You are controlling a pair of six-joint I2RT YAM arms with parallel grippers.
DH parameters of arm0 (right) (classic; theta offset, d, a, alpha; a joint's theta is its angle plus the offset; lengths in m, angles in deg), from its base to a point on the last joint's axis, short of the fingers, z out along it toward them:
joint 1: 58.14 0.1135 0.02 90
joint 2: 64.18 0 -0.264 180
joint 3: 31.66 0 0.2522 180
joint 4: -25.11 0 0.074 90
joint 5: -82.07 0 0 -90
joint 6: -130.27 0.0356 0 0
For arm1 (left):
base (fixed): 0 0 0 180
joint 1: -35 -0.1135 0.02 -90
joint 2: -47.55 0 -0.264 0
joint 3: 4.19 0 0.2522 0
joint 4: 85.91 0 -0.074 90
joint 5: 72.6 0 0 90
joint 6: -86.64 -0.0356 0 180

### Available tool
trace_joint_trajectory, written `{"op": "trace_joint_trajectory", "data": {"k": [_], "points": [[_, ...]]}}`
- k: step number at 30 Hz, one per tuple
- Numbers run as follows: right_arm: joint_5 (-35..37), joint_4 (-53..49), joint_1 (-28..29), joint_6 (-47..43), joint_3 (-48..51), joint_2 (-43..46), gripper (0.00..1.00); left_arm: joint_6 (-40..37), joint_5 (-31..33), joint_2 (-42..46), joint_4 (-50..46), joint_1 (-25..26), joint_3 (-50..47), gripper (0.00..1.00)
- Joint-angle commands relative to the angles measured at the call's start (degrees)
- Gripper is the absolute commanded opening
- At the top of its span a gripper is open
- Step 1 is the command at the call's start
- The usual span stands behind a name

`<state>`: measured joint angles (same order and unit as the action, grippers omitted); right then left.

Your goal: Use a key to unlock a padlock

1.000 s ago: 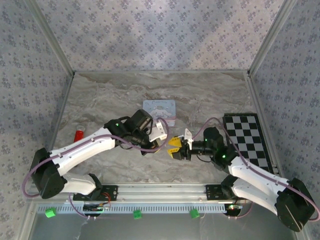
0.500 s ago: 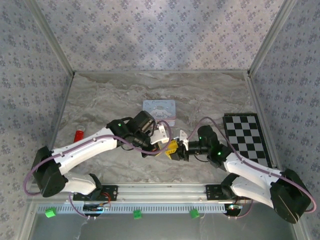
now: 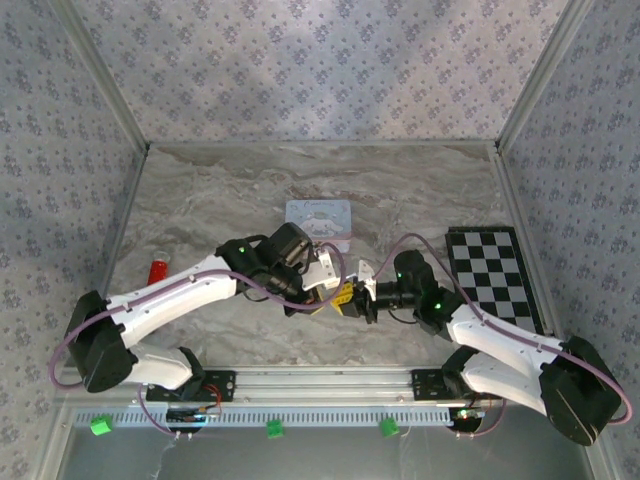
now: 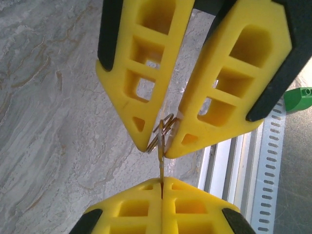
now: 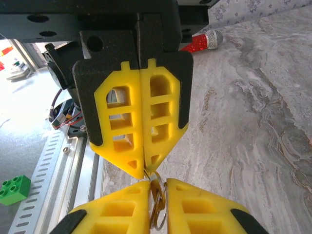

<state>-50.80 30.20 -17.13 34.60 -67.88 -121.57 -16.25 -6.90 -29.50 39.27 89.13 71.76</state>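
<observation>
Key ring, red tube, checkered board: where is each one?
key ring (image 4: 160, 132), left wrist view, on its thin wire loop
red tube (image 3: 158, 269), top view, on its red body
checkered board (image 3: 497, 278), top view, on its middle squares

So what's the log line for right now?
stage: key held between both arms | left end effector: shut on key ring | right end effector: closing on key | tips meeting

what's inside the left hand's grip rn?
A metal key ring is pinched in the tips of the left hand. A thin key runs from it into the closing right hand. Whatever metal lies between the pads is covered by the hands themselves.
</observation>
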Motion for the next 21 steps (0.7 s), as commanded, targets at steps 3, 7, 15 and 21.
{"op": "trace_joint_trajectory", "data": {"k": [3, 7, 15, 21], "points": [[-1.2, -1.32, 0.0, -0.95, -1.76, -0.1, 0.09, -1.4, -1.24, -0.23, -1.32, 0.45, 0.99, 0.0], [-1.27, -1.93, -0.47, -0.88, -1.72, 0.17, 0.03, -1.53, -0.52, 0.05, -1.22, 0.45, 0.69, 0.0], [2.19, -2.3, -1.85, 2.82, -0.92, 1.4, 0.0, 0.16, 3.8, 3.87, 4.41, -0.63, -2.0, 0.14], [12.69, 7.35, -4.39, 17.13, 3.82, 3.13, 0.0, 12.05, 8.71, 18.11, 27.96, -6.74, -14.96, 0.34]]}}
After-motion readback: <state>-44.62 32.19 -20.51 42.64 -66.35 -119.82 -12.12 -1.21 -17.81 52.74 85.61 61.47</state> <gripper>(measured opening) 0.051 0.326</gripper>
